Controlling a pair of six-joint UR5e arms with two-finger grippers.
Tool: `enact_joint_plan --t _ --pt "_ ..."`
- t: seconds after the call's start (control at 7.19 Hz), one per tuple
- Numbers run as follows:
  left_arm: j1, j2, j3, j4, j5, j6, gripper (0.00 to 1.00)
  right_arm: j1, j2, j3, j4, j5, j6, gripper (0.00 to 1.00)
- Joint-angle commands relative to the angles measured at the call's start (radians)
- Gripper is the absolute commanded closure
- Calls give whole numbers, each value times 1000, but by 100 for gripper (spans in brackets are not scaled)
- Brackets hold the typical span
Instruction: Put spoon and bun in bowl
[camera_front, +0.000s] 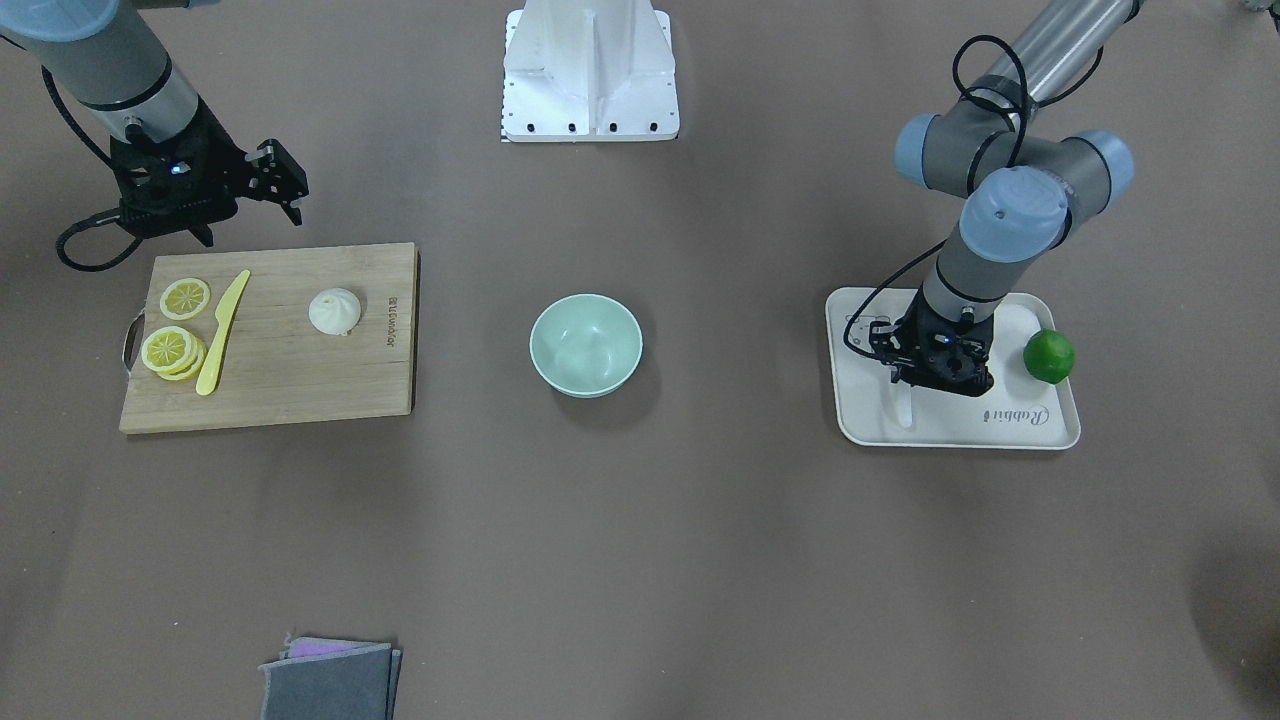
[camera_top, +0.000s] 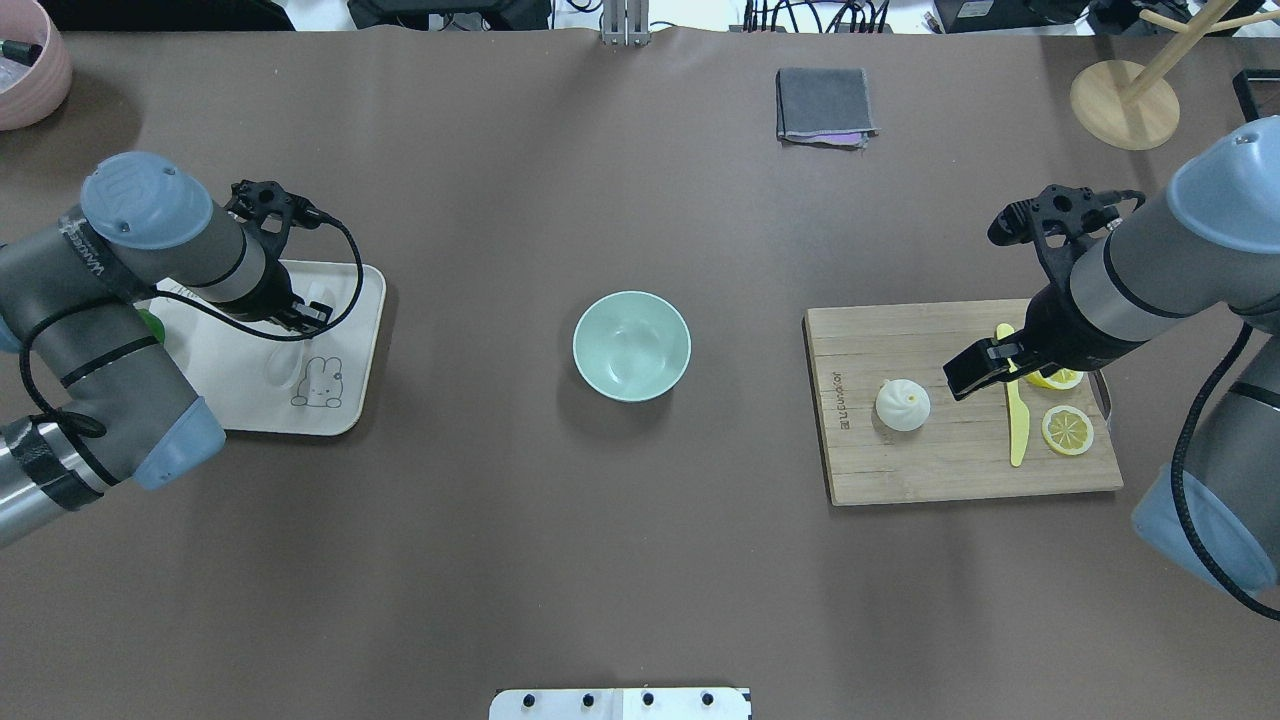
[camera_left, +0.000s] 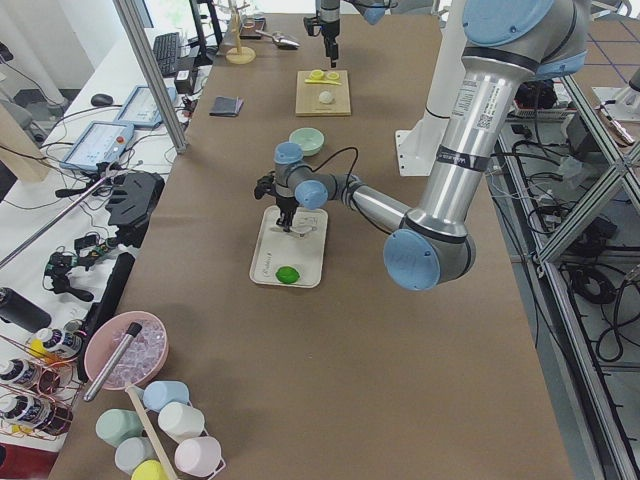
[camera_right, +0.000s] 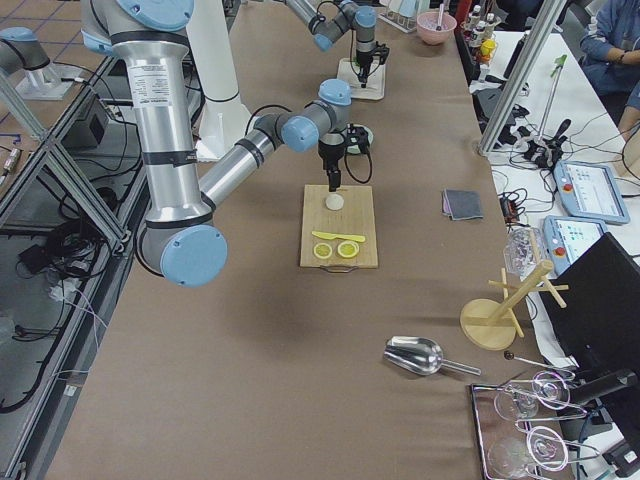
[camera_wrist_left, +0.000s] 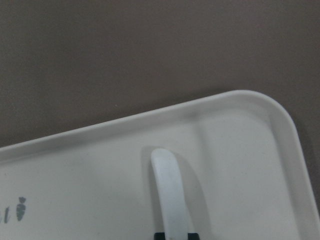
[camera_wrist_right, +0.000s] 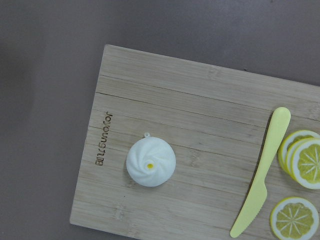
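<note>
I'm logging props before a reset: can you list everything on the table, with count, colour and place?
bowl: one, mint green, table centre, empty.
bun: one, white, on the cutting board.
spoon: one, white, on the tray.
tray: one, cream, under the left arm.
lime: one, green, at the tray's edge.
cutting board: one, wooden, near the right arm.
knife: one, yellow, on the board.
lemon slices: at least three, yellow, beside the knife.
cloth: one, grey, folded, operators' side.
left gripper: black, at the spoon's handle.
right gripper: black, open, raised near the board.

Wooden board (camera_front: 300, 390), lemon slices (camera_front: 168, 348), yellow knife (camera_front: 222, 335), lime (camera_front: 1049, 356) on tray (camera_front: 1000, 432), seemingly folded cloths (camera_front: 330, 685)
</note>
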Motion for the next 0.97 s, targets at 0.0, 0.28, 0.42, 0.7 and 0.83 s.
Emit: enact_joint_plan --t 0.0,0.28,0.42,0.7,0.83 --pt "-19 -10 -54 40 -51 -16 100 -21 4 -15 0 -29 5 0" --pt "-2 -164 -102 192 -51 -181 100 -99 36 -51 0 -96 50 0" --pt "36 -208 -102 189 -48 -288 100 -133 41 -56 0 -120 82 0" --pt "150 -326 -89 189 13 -475 100 -148 40 -154 125 -144 84 0" --pt "194 -399 -54 189 76 -532 100 -148 41 -197 183 -144 84 0"
